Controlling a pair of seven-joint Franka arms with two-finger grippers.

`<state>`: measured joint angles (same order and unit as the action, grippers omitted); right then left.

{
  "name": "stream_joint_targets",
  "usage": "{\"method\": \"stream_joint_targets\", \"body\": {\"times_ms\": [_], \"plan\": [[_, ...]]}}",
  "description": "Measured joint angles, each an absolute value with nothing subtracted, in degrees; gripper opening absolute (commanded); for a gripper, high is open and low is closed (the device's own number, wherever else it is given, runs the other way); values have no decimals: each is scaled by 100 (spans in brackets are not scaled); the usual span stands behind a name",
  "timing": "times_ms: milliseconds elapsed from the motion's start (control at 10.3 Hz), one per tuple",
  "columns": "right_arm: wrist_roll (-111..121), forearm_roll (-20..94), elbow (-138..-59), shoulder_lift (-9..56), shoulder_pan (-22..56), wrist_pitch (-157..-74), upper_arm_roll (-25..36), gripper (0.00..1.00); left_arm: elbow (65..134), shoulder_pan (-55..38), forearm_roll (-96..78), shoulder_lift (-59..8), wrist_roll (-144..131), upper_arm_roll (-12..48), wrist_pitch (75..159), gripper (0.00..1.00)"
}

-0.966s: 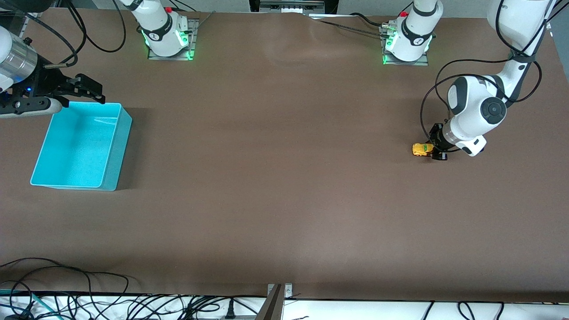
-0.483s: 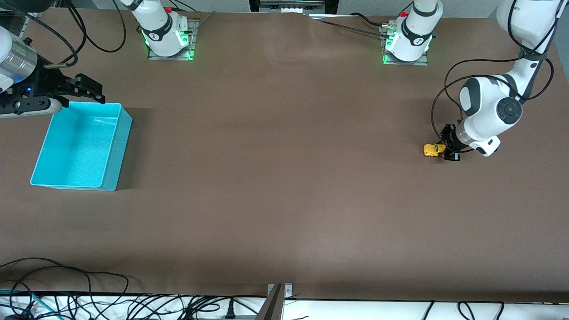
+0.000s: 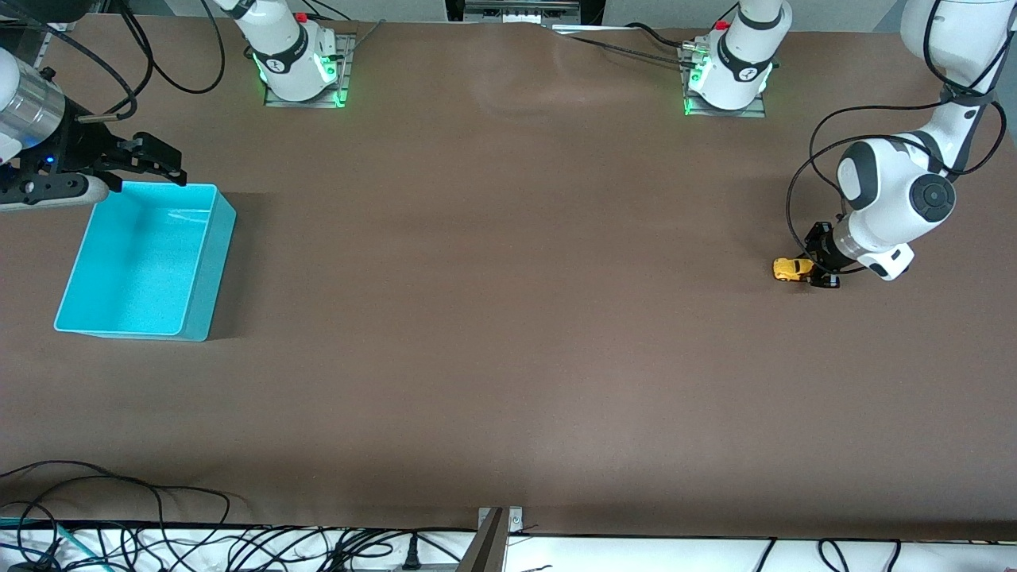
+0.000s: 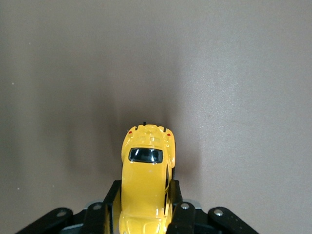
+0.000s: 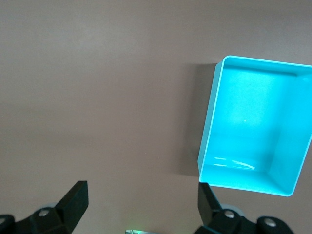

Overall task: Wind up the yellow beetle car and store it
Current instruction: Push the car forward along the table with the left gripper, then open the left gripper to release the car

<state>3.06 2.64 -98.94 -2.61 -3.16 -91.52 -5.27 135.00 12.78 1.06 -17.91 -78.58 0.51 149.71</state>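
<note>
The yellow beetle car point(image 3: 791, 268) rests on the brown table at the left arm's end. My left gripper point(image 3: 818, 270) is shut on the car, low at the table. In the left wrist view the car point(image 4: 146, 180) sits between the two black fingers point(image 4: 181, 214), which press on its sides, its rear window end pointing away from the gripper. My right gripper point(image 3: 151, 163) is open and empty, held in the air beside the edge of the turquoise bin point(image 3: 203, 262) that lies farthest from the front camera. It waits there.
The open turquoise bin point(image 5: 207, 146) is empty and stands at the right arm's end of the table. The arm bases point(image 3: 298, 59) stand along the table edge farthest from the camera. Cables point(image 3: 119, 524) lie along the nearest edge.
My left gripper has dragged the yellow car along the table toward the left arm's end. The right arm has not moved.
</note>
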Motion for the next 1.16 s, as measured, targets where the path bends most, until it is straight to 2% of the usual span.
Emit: {"method": "stream_joint_targets", "body": {"times_ms": [387,580,676,773,1160], "plan": [[308,264,-9900,-196,-301,-9149,-528,100,13500,1278,107,-1792,-7847,50,14972,0],[310,263,-9910,-160,-301,-9143,-528,100,13499,1278,107,-1792,-7842,50,14971,61],[311,264,-9910,-154,-301,-9143,-528,100,13499,1278,107,-1792,-7842,50,14971,83],[312,264,-9910,-154,-301,-9143,-528,100,13500,1278,124,-1829,-7833,39,14972,100],[312,264,-9910,-154,-300,-9142,-529,100,13480,1289,153,-2021,-7830,1,15043,100]]}}
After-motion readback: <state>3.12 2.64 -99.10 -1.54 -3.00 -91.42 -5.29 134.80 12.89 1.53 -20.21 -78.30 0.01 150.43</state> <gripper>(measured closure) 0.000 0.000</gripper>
